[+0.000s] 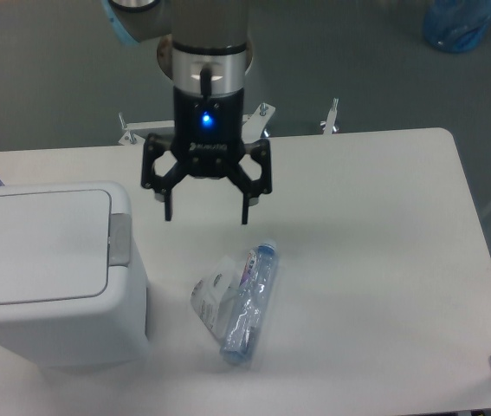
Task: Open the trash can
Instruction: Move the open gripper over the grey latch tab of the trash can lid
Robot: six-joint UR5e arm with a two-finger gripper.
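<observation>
With its fingers spread and empty, the hand hung above the tabletop right of the closed trash can; descending off-line could miss the grey push tab or strike the nearby plastic bottle.

My gripper hung with its jaws spread wide above the white table, beside the closed trash can. A crushed plastic bottle lay well below and a little ahead of my fingers.
</observation>
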